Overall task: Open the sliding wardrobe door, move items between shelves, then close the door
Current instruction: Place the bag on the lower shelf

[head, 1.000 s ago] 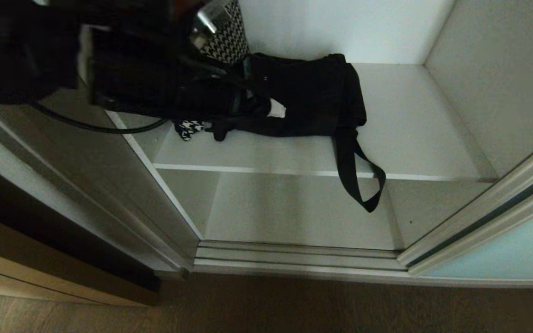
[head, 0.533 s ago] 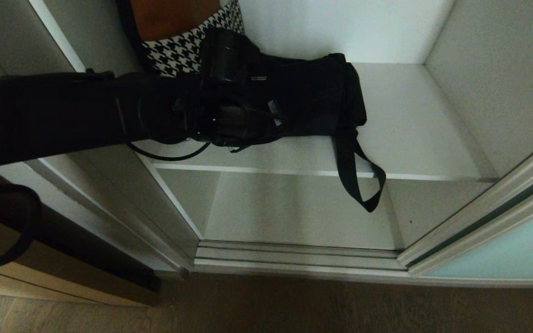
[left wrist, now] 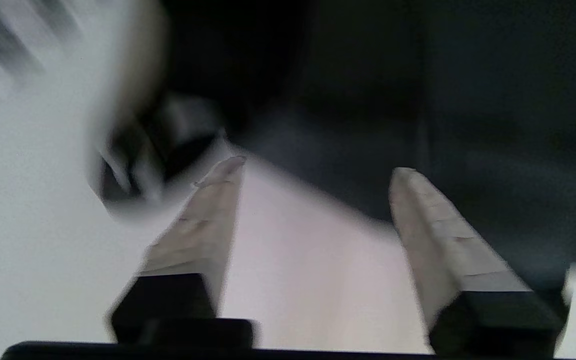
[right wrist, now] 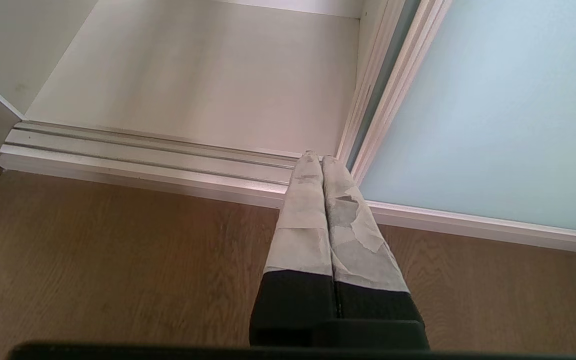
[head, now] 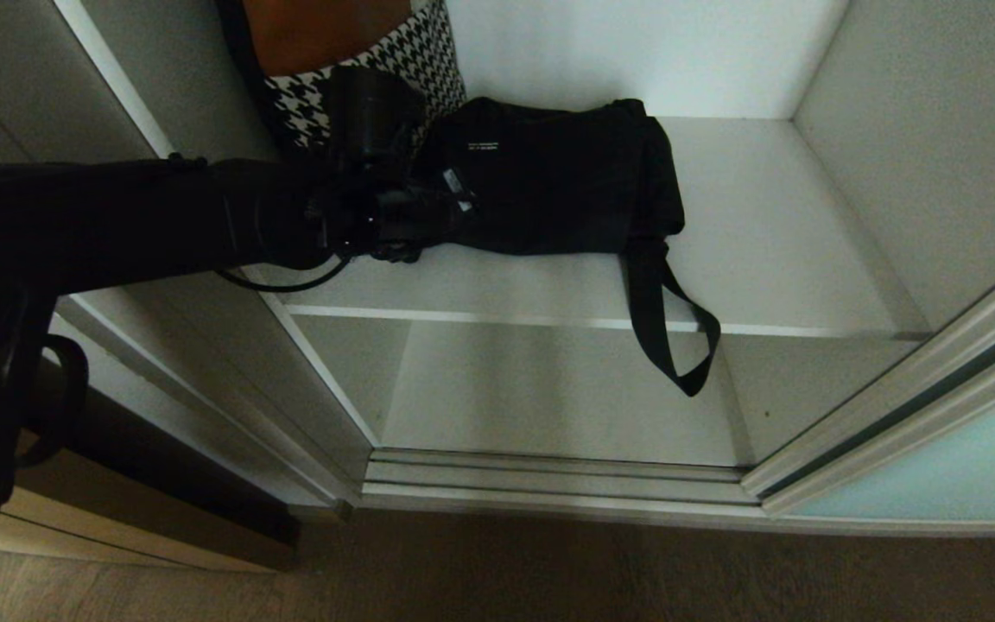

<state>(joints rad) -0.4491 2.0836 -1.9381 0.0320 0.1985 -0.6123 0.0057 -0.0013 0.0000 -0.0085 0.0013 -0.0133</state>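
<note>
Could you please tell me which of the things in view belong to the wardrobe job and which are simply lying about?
Part of the job:
- floppy black fabric bag with a dangling webbing strap
- upper white-grey laminate shelf
- lower white-grey shelf
- frosted pale blue-green glass sliding door
- open left pincer, beside the bag

Just lying about:
- black-and-white houndstooth fabric item
- brown wood floor
</note>
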